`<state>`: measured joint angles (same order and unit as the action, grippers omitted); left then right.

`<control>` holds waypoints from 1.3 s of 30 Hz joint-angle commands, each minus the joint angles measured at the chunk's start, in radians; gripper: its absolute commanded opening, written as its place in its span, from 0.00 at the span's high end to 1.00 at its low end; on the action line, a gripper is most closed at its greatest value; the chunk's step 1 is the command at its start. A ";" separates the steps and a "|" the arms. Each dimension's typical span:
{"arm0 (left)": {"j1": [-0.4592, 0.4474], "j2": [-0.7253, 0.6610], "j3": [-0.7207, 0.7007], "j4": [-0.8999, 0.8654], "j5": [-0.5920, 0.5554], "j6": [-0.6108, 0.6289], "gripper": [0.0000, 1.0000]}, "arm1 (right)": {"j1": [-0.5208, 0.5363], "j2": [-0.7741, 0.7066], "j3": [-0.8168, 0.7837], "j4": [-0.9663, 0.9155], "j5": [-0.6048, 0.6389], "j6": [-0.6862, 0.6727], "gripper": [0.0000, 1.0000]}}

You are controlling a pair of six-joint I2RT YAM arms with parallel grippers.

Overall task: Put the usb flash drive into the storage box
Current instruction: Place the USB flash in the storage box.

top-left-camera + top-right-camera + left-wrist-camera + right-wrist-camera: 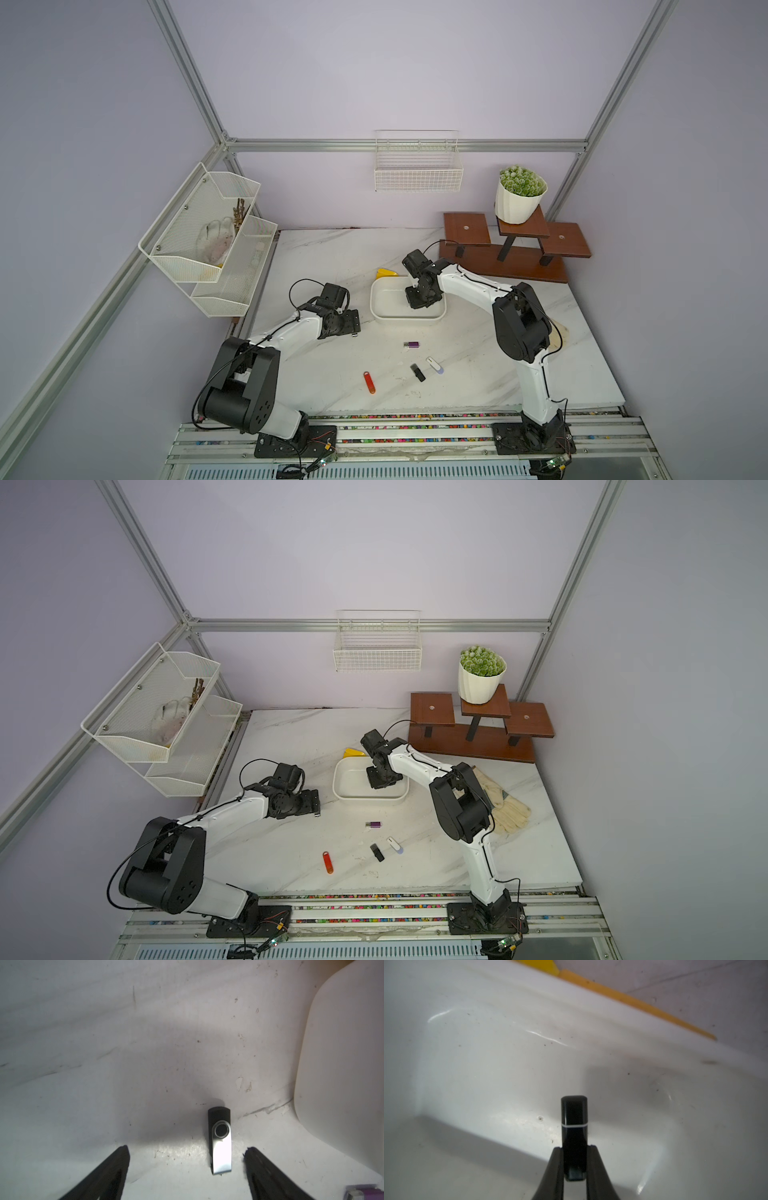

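- In both top views, the storage box (390, 302) (353, 783) is seen on the counter (478, 374), between the two arms.
- The right arm (469, 286) is reached down into the box. What its jaws hold cannot be told from here.
- The left arm (291, 328) is lowered to the counter just beside the box, on its left side.
- Four flash drives are laid apart on the counter in front of the box: a purple flash drive (411, 344), a white flash drive (435, 365), a black slider flash drive (417, 372) and a red flash drive (369, 382).
- In the left wrist view, the left jaws are spread wide with nothing gripped. A swivel flash drive (220, 1140), black with a silver clip, is laid flat on the counter between them, nearer one jaw and touching neither.
- In the right wrist view, the right jaws are clenched on a capped black flash drive (574, 1118) with a white ring. It is held inside the storage box (488, 1084), above its floor. Whether the floor is touched cannot be told.
- A yellow object (633, 1001) is seen just beyond the box rim.
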<state>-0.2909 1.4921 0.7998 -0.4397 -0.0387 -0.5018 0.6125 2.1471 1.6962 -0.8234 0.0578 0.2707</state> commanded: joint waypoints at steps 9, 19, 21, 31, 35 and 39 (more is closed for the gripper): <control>-0.023 0.046 0.057 0.000 -0.040 0.022 0.11 | -0.034 0.015 0.017 0.019 0.132 0.101 1.00; -0.026 0.070 0.067 -0.002 -0.036 0.026 0.11 | -0.048 0.011 -0.012 0.031 0.162 0.150 1.00; -0.026 0.069 0.069 -0.004 -0.038 0.027 0.11 | -0.048 0.016 -0.012 0.029 0.161 0.149 1.00; -0.036 0.092 0.075 -0.001 -0.041 0.010 0.11 | -0.051 0.033 -0.023 0.017 0.151 0.139 0.93; -0.041 0.096 0.073 0.011 -0.047 0.002 0.11 | -0.051 0.030 -0.031 0.016 0.159 0.137 0.82; -0.045 0.104 0.078 0.012 -0.044 -0.005 0.12 | -0.051 0.028 -0.033 0.014 0.156 0.130 0.66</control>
<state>-0.3286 1.5894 0.8490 -0.4419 -0.0685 -0.4908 0.5663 2.1674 1.6695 -0.8082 0.1997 0.4030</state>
